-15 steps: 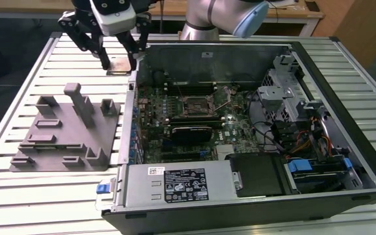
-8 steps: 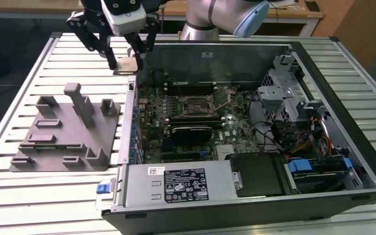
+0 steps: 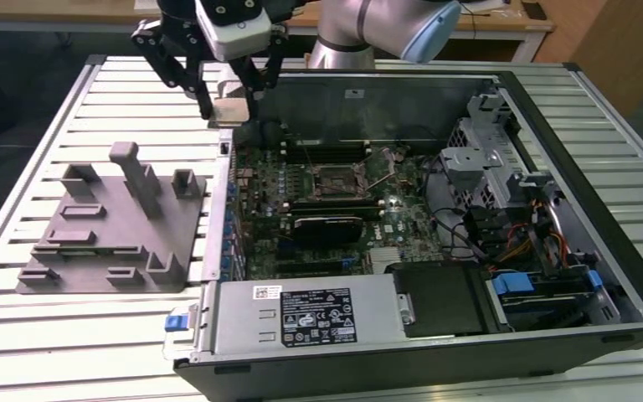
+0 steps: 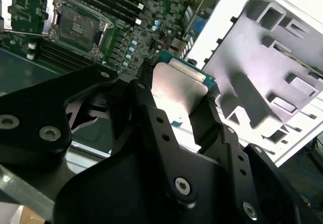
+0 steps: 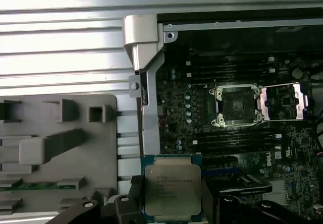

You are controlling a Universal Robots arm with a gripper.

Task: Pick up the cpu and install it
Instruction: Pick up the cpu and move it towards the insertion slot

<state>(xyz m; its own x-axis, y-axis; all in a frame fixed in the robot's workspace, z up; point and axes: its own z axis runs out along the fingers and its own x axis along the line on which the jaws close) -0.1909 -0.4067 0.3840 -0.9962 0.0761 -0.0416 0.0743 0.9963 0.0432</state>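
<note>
Small, thin, square cpu (image 5: pixel 171 191) with a pale silver metal lid and green rim, gripped in mid-air by black jaws. Jaws closed to just the chip's width, pressed against two opposite edges, nothing else touched.

In the exterior view, cpu (image 3: pixel 232 110) raised above the far corner of a black open computer case (image 3: pixel 411 373) lying on its side, toward the exterior view's left. Just beside that corner, a grey plastic fixture (image 3: pixel 110 226) with blocks and slots. Fixture and case side by side on a slatted pale metal surface (image 3: pixel 31 352).

Inside the case, a green motherboard (image 3: pixel 257 209) with a square black-and-metal socket frame (image 5: pixel 237 105), its hinged metal plate (image 5: pixel 282 100) swung open to one side, seat bare. Socket well apart from the chip, deeper into the case.

Judged stage: carrying toward the socket, chip lifted, not yet seated. To do this well:
- Travel high enough to clear the case wall.
- Bring the chip flat and square to the frame, with corner marks and edge notches matched.
- Lower straight down, with no sideways slide and no pressing, for the sake of the fine contacts in the seat.
- Grip firmly on the edges only, lid and underside untouched.

Exact tilt of the chip hard to tell.
</note>
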